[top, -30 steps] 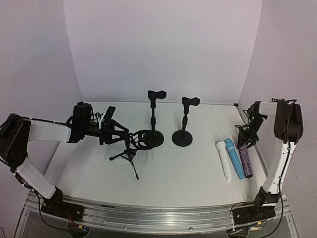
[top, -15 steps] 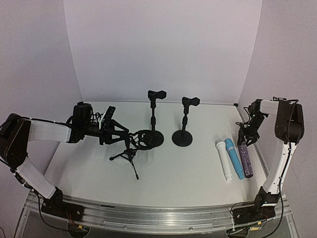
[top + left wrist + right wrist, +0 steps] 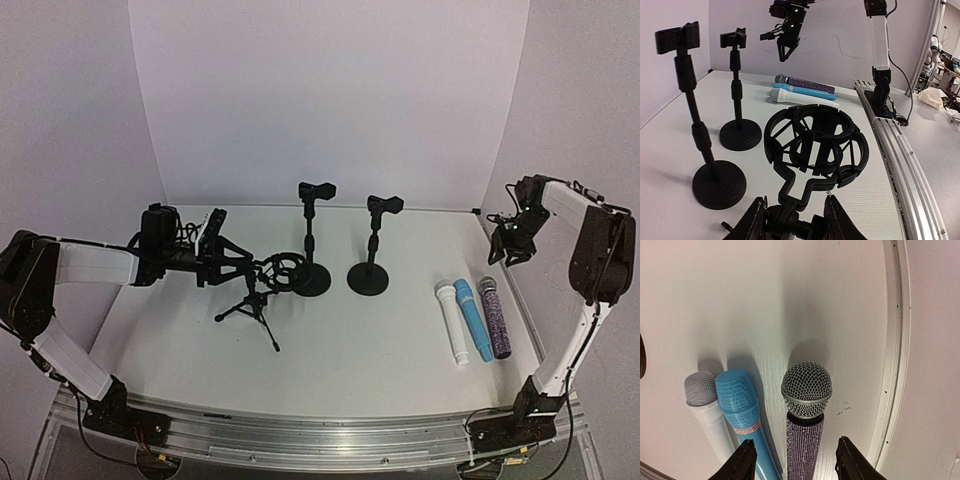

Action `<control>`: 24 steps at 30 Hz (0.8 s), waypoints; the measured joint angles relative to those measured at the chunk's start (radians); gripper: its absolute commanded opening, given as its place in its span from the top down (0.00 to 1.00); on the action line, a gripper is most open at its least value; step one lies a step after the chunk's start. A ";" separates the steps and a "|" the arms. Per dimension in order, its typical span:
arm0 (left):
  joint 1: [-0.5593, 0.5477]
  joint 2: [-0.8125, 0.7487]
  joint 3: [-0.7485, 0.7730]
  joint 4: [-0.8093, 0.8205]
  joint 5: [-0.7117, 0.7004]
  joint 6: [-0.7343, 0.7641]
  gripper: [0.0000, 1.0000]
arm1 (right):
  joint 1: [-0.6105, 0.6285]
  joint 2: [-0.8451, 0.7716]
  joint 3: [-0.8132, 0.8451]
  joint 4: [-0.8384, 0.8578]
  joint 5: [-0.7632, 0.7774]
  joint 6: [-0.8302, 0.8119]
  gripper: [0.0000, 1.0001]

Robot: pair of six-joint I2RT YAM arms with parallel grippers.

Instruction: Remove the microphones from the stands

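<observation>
Microphone [image 3: 804, 405] with purple body lies on the tabletop [image 3: 350, 345] beside two other microphones [image 3: 737, 400], clear of the empty shock-mount stand [image 3: 815, 145], so the removal looks done: your right hand [image 3: 797, 462] hangs released above it, and your left hand [image 3: 796, 225], clenched on the stand's neck, must still set the stand steady before letting go.

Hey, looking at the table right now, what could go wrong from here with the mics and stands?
1. The left tool is clamped on the neck of the shock mount stand, whose ring sits close to the nearest round-base stand; a swing might knock that stand over.
2. The purple microphone lies loose between the blue microphone and the table rim, with the right tool open above it; a nudge might roll it toward the rim.
</observation>
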 measured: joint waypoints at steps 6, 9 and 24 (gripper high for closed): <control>0.065 -0.002 0.001 0.015 -0.032 0.005 1.00 | 0.015 -0.103 0.004 -0.005 -0.037 0.015 0.44; 0.094 0.007 0.014 0.019 -0.049 0.013 1.00 | 0.027 -0.147 0.012 -0.007 -0.054 0.022 0.43; 0.202 0.206 0.252 0.007 -0.083 0.203 1.00 | 0.068 -0.283 0.017 -0.012 -0.086 0.027 0.43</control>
